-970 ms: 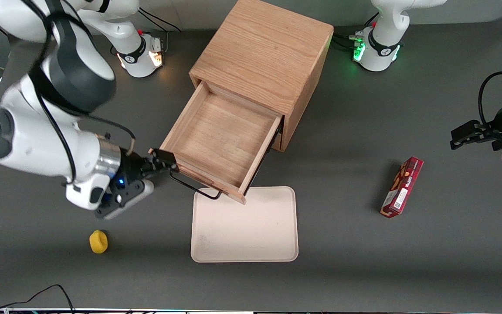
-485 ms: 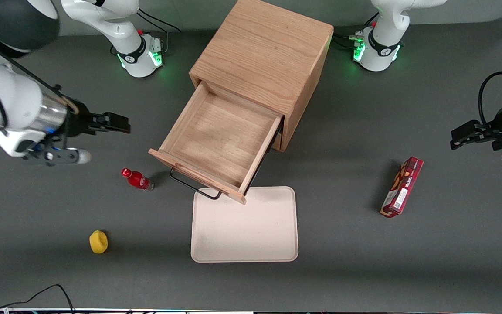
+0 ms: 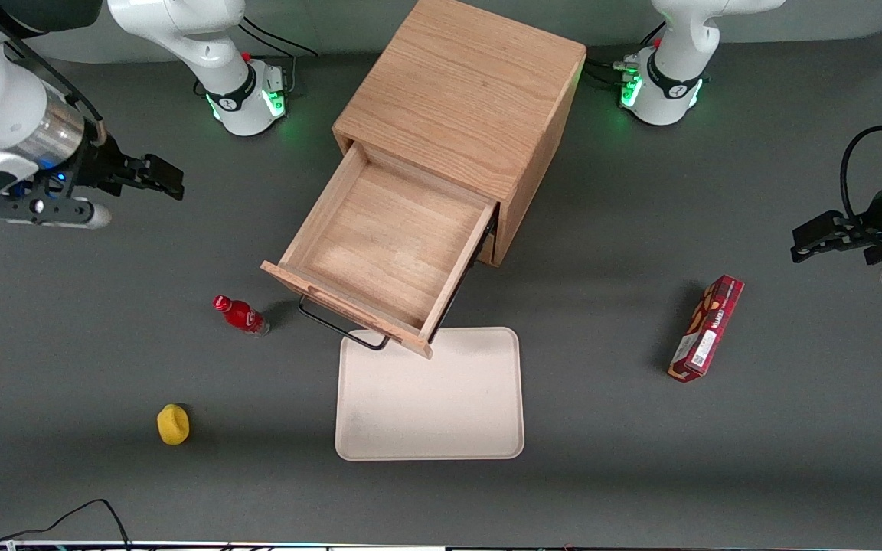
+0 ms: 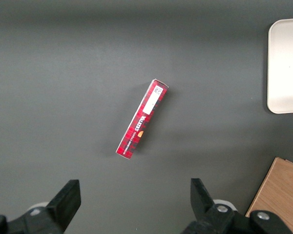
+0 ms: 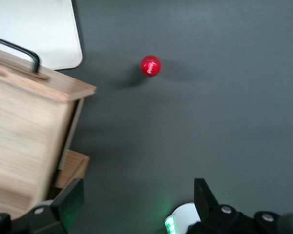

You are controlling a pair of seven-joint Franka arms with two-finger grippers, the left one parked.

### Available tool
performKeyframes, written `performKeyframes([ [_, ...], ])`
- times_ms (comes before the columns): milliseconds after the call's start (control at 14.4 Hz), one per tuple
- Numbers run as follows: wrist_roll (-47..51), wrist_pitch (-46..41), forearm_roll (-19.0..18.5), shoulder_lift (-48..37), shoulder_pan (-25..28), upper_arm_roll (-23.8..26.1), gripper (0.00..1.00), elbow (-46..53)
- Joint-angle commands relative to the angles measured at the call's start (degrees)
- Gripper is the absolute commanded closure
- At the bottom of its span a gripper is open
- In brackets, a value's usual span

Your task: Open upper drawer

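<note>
The upper drawer [image 3: 387, 241] of the light oak cabinet [image 3: 460, 99] stands pulled far out, its inside bare. Its long black wire handle [image 3: 341, 329] hangs over the tray's edge. The drawer also shows in the right wrist view [image 5: 24, 131], with the handle [image 5: 19, 51]. My right gripper [image 3: 165, 176] is open and empty. It hovers high above the table toward the working arm's end, well away from the drawer and farther from the front camera than the handle. The bottom drawer front is hidden under the open drawer.
A small red bottle [image 3: 240, 314] stands beside the drawer's front corner, also in the right wrist view [image 5: 150, 65]. A cream tray [image 3: 429, 398] lies in front of the drawer. A yellow object [image 3: 173, 424] lies near the front. A red snack box [image 3: 707, 327] lies toward the parked arm's end.
My gripper has let go of the handle and drawn back and up toward the working arm's end. The red bottle has come into sight. The drawer has stayed open.
</note>
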Motion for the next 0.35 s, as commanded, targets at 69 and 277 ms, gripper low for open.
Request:
performKeyframes([
  [69, -7.2, 5.1, -0.8, -8.8, 0.1, -3.7, 0.0, -10.8],
  [277, -5.7, 4.7, -0.7, -7.6, 0.1, -3.8, 0.0, -8.9],
])
